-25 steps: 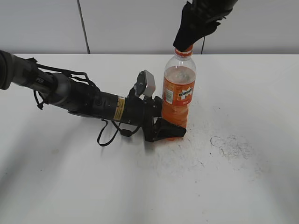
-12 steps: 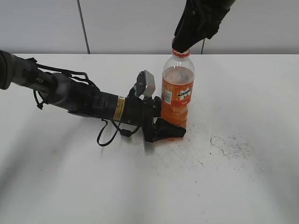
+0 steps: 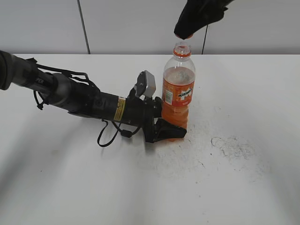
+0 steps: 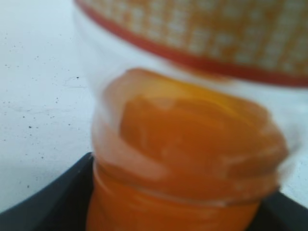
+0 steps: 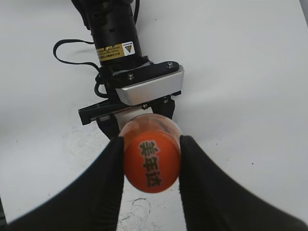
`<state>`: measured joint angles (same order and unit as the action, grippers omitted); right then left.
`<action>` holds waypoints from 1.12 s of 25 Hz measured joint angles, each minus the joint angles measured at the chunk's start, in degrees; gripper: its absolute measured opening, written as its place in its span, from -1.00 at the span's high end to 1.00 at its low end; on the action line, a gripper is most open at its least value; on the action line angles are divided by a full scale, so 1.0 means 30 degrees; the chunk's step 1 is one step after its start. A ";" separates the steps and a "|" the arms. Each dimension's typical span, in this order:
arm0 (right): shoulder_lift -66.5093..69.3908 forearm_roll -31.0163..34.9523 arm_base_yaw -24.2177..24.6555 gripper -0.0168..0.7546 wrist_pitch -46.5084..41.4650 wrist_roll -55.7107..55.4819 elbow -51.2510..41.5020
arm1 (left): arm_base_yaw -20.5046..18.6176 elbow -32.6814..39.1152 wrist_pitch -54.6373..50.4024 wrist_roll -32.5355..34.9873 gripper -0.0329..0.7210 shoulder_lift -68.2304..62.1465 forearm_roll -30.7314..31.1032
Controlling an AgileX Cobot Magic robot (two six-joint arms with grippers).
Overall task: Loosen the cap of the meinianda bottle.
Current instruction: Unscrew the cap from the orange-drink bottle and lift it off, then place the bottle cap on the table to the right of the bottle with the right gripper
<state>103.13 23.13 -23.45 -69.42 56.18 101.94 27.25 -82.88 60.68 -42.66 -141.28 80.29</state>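
The meinianda bottle (image 3: 178, 93) stands upright on the white table, orange drink inside and its threaded neck bare. My left gripper (image 3: 171, 129) lies low along the table and is shut on the bottle's lower part; the left wrist view is filled by the blurred orange bottle (image 4: 192, 144) between dark fingers (image 4: 43, 204). My right gripper (image 3: 187, 33) hangs just above the neck, shut on the orange cap (image 3: 189, 35). From the right wrist, the cap (image 5: 152, 160) with dark characters on top sits clamped between both black fingers (image 5: 101, 187), apart from the bottle below.
The left arm (image 3: 84, 101) stretches across the table from the left, with a loose cable loop (image 3: 107, 136) beside it and its wrist camera (image 5: 151, 89) by the bottle. A scuffed patch (image 3: 232, 145) marks the table to the right. A grey wall stands behind.
My right gripper has risen with the cap, which has come off the bottle's neck; the neck now stands bare. The bottle straightened slightly. The left arm has not moved.
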 joint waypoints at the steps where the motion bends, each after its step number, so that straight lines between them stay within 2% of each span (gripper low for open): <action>1: -0.0156 0.0000 0.0093 0.28 0.0000 -0.0415 0.0000 | 0.0000 0.0000 0.0000 0.0000 -0.57 0.0000 0.0000; 4: -0.0720 0.0103 0.0744 0.28 -0.0041 -0.2352 0.0000 | 0.0000 0.0000 -0.0016 0.0000 -0.57 0.0000 0.0000; 10: -0.1017 0.0229 0.3383 0.28 -0.0064 -0.6313 -0.0435 | 0.0000 0.0000 -0.0016 0.0000 -0.57 0.0000 0.0000; 13: -0.1370 0.0229 0.4398 0.28 -0.0020 -0.7447 -0.2324 | 0.0000 0.0000 -0.0016 0.0000 -0.57 0.0000 0.0000; 17: -0.2191 0.0229 0.4784 0.28 0.0705 -0.8154 -0.6000 | 0.0000 0.0000 -0.0036 0.0000 -0.57 0.0000 0.0000; 22: -0.2915 0.0264 0.4800 0.28 0.5169 -0.8330 -1.1034 | 0.0000 0.0000 -0.0052 0.0000 -0.57 0.0000 0.0000; 28: -0.2806 0.0594 0.4326 0.28 1.4741 -0.8330 -1.6987 | 0.0000 0.0000 -0.0054 0.0000 -0.57 0.0000 0.0000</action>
<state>94.71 24.92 -10.47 -25.20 31.19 50.98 27.25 -82.88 60.52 -42.66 -141.28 80.29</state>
